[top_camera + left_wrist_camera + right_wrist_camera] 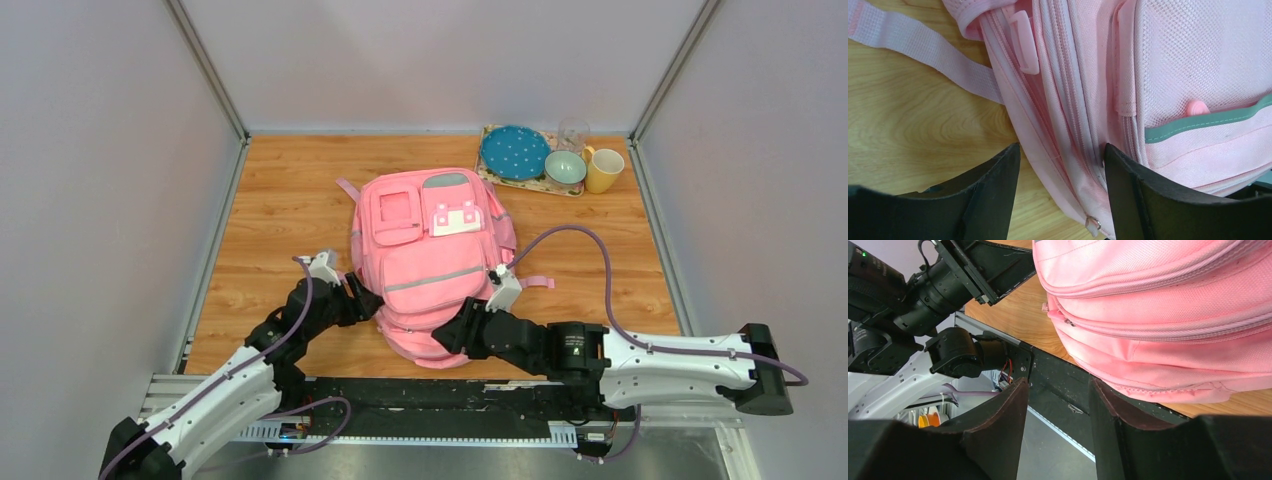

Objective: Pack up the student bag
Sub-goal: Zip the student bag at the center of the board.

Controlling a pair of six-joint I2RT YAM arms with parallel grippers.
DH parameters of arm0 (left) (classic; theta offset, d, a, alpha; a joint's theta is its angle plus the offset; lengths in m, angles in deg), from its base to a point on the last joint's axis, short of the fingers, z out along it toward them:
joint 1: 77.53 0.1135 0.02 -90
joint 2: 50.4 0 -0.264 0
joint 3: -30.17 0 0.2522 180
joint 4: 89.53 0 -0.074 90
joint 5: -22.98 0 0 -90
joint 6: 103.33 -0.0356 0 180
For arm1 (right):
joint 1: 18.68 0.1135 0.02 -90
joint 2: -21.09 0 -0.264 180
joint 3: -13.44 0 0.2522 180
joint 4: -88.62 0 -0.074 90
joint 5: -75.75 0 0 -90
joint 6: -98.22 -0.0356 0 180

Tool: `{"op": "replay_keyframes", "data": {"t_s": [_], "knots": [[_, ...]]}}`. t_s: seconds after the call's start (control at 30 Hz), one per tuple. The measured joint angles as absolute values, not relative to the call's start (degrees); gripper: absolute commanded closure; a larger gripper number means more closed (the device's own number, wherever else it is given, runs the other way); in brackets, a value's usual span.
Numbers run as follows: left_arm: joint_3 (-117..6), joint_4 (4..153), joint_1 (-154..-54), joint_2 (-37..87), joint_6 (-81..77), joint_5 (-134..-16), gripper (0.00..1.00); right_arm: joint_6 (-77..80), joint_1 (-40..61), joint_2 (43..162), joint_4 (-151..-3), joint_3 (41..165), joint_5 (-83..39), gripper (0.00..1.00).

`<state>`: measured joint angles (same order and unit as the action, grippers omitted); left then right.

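Nearest, the right gripper sits by the near edge of the student bag, with its fingers spread and nothing between them. A little farther, on the left, the left gripper is spread too, and the bag's zip edge lies between its fingers (not squeezed). The bag lies flat in the middle of the table, front up. I think opening comes first, so the left fingers must close on the bag's side edge to hold it. No words can be read on the patch or the far blue plate.

Student bag base seemingly partly hidden
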<state>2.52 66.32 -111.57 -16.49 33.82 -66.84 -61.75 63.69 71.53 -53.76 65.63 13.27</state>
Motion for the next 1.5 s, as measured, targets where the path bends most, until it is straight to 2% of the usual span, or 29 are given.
{"op": "replay_keyframes", "data": {"t_s": [0.07,0.1,0.17,0.2,0.27,0.33,0.37,0.8,1.17,1.5], "knots": [[3.6,68.8,-111.5,-15.6,34.8,-67.8,0.38,-61.9,63.7,71.9,-54.3,65.5,13.3,0.49],[4.5,70.5,-111.5,-15.3,35.5,-68.3,0.46,-61.9,63.7,72.2,-54.8,65.5,13.3,0.49],[5.9,73.4,-111.5,-15.1,37.0,-69.0,0.54,-61.9,63.7,73.2,-55.4,65.5,13.2,0.45],[6.7,75.1,-111.5,-15.0,37.7,-69.5,0.65,-62.1,63.7,74.0,-55.8,65.5,13.2,0.45],[7.6,77.5,-111.5,-14.7,38.8,-70.1,0.75,-62.8,63.7,75.9,-55.7,65.6,13.3,0.45],[7.9,79.1,-111.5,-14.5,39.5,-70.3,0.96,-63.8,63.7,78.0,-55.1,66.2,13.4,0.44],[7.9,79.7,-111.5,-14.2,39.9,-70.5,1.00,-64.4,63.7,79.1,-54.7,66.6,13.4,0.44],[7.9,83.8,-111.2,-11.9,40.2,-75.2,1.00,-70.4,63.7,91.6,-52.4,78.0,14.3,0.45],[6.6,83.8,-111.1,-11.4,37.8,-78.8,1.00,-77.1,63.7,95.6,-50.3,79.6,14.7,0.46],[6.5,84.9,-111.1,-11.0,37.5,-81.0,1.00,-83.3,63.7,102.1,-43.8,86.1,16.1,0.48]]}}
